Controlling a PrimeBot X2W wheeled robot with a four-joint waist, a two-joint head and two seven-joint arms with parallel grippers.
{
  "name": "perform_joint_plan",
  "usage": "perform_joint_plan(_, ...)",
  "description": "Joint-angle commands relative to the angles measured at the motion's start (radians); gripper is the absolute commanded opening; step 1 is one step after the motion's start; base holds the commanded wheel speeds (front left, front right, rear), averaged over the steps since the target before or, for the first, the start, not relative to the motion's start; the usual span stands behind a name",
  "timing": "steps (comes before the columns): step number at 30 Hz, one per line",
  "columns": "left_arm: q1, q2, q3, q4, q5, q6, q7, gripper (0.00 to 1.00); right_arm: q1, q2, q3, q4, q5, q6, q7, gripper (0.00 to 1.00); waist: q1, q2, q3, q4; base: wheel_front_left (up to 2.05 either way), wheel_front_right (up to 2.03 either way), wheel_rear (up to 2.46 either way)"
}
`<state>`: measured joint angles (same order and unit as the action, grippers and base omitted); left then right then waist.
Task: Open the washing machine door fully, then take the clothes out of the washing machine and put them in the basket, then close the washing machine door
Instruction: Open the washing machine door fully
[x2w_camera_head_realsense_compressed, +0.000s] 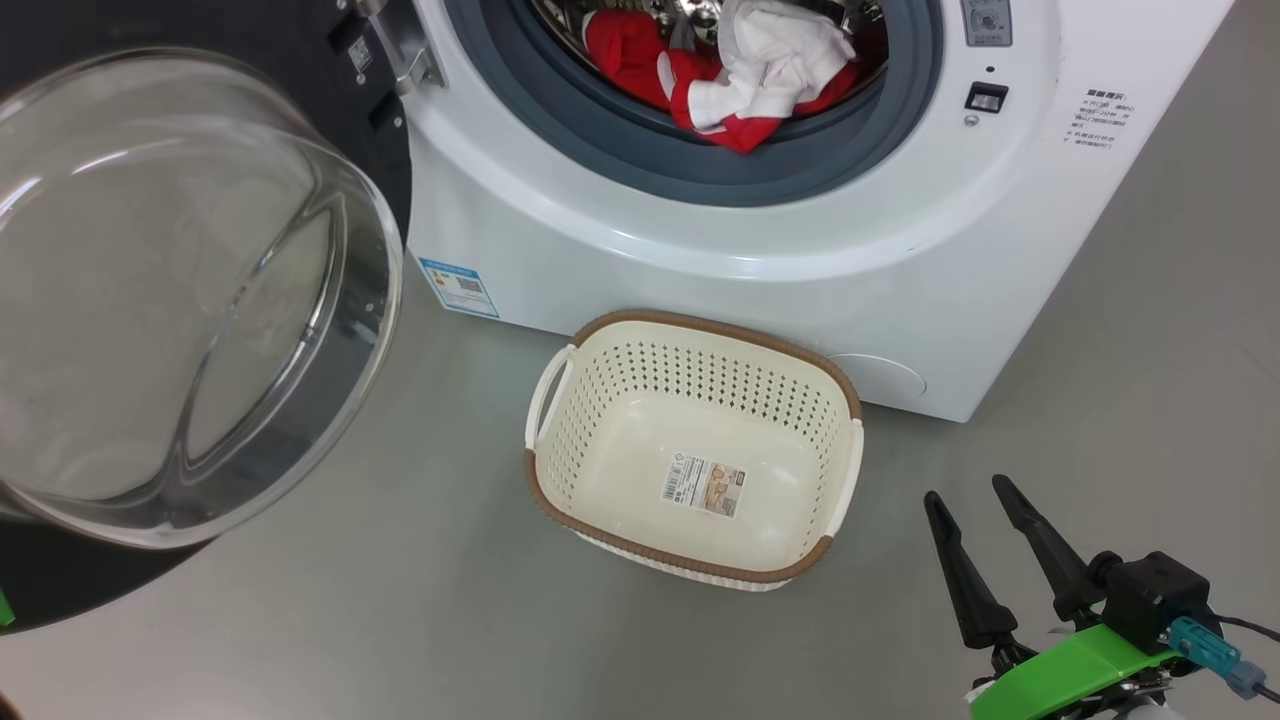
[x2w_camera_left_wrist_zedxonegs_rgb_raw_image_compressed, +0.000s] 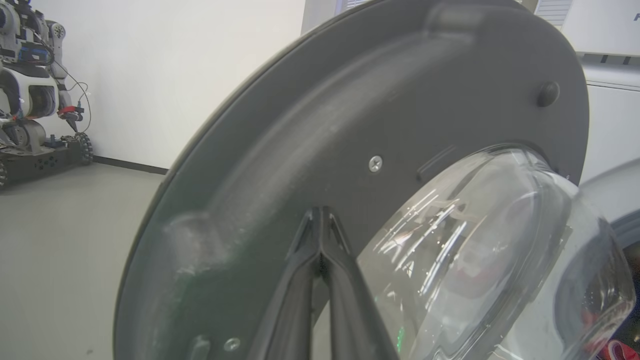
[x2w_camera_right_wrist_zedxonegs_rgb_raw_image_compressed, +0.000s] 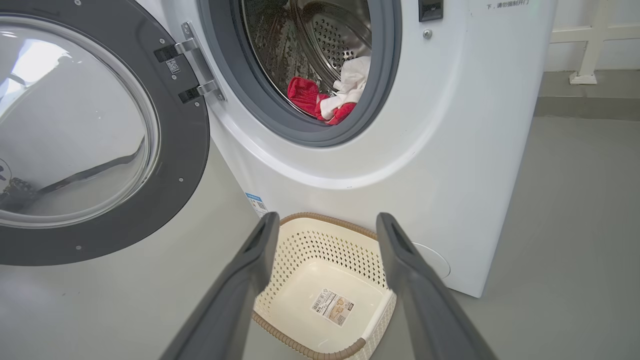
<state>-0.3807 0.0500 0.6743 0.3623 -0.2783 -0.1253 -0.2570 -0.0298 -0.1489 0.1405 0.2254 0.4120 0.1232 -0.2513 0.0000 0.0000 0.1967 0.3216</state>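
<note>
Contact between the left gripper (x2w_camera_left_wrist_zedxonegs_rgb_raw_image_compressed: 320, 214) and the washing machine door (x2w_camera_head_realsense_compressed: 190, 300) is what matters here. Its two dark fingers are pressed together with nothing between them, and their tips appear to rest on the door's matte grey inner face, just beside the bulging glass bowl (x2w_camera_left_wrist_zedxonegs_rgb_raw_image_compressed: 480, 250). The door is swung out to the left of the washing machine (x2w_camera_head_realsense_compressed: 700, 260) on its steel hinge (x2w_camera_right_wrist_zedxonegs_rgb_raw_image_compressed: 192, 70), well clear of the opening. Whether the hinge has reached its stop I cannot tell, so the step in hand is probably finishing the swing. To do that well, the push should land on the rigid grey face rather than on the glass. It should follow the door's arc so the tips do not skid off, and ease off once the hinge resists. The right gripper (x2w_camera_head_realsense_compressed: 965, 490) hangs above the grey floor (x2w_camera_head_realsense_compressed: 400, 600) to the right of the basket (x2w_camera_head_realsense_compressed: 700, 380), jaws spread and holding nothing, well placed to reach in next. The clothes (x2w_camera_head_realsense_compressed: 740, 70), red with a white piece on top, lie heaped at the front of the steel drum (x2w_camera_right_wrist_zedxonegs_rgb_raw_image_compressed: 330, 40), against the lower part of the grey rubber ring (x2w_camera_head_realsense_compressed: 620, 150). The basket stands empty just below the opening, close to the machine's front.
</note>
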Motion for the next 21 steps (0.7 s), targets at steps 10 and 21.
perform_joint_plan(10, -0.043, 0.080, 0.029, 0.061, 0.045, -0.005, -0.005, 0.00, -0.024, -0.001, 0.030, -0.024, -0.003, 0.008, -0.010, 1.00, 0.0000, 0.0000, -0.018, -0.006, 0.00, 0.00, 0.00)
perform_joint_plan(21, 0.036, 0.051, -0.054, 0.026, -0.003, -0.005, -0.005, 0.00, -0.016, 0.014, 0.024, -0.021, -0.002, 0.008, -0.010, 1.00, 0.0000, 0.0000, -0.047, -0.001, 0.00, 0.00, 0.00)
